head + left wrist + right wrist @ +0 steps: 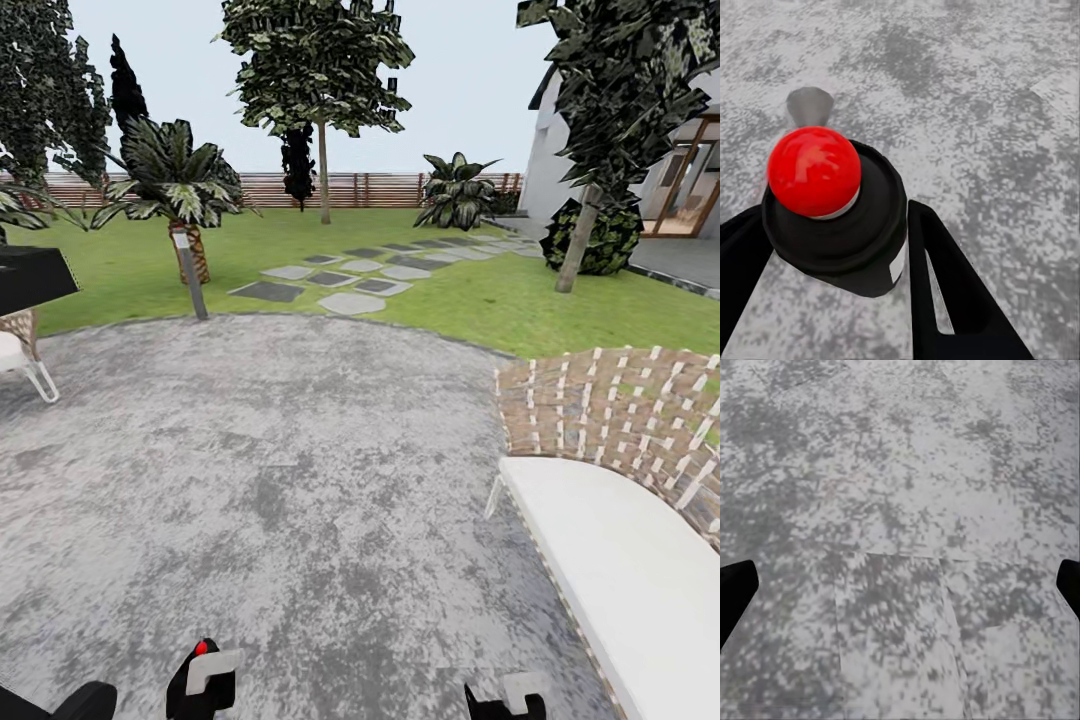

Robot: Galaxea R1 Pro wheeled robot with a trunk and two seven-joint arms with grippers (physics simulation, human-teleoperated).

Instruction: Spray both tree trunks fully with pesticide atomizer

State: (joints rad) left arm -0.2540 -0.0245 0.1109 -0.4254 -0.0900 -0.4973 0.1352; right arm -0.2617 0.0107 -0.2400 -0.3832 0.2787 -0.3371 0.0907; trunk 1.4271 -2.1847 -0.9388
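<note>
A wide garden lawn [470,300] lies beyond a round grey stone floor [300,470], closed at the far side by a slatted fence [380,188]. Two slim-trunked trees stand on the grass: one far and centre [323,172], one nearer on the right [577,245] beside a dark shrub [600,240]. A short palm [190,245] and a thin post [190,275] stand at the left lawn edge, and grey stepping stones [350,285] run back and to the right toward the house. A white-cushioned wicker sofa [620,520] fills the near right; a dark grill [30,275] and chair [20,350] sit at the far left. At the near edge, the left pincer [205,685] is closed around the atomizer [832,210], a small dark bottle with a red top, held upright well above the floor. The right pincer [900,585] hangs spread wide and empty over bare paving. The pickup looks done; the step in hand is carrying the bottle to a tree. The next move likely calls for driving across the paving onto the grass, steering clear of the sofa and the post.
</note>
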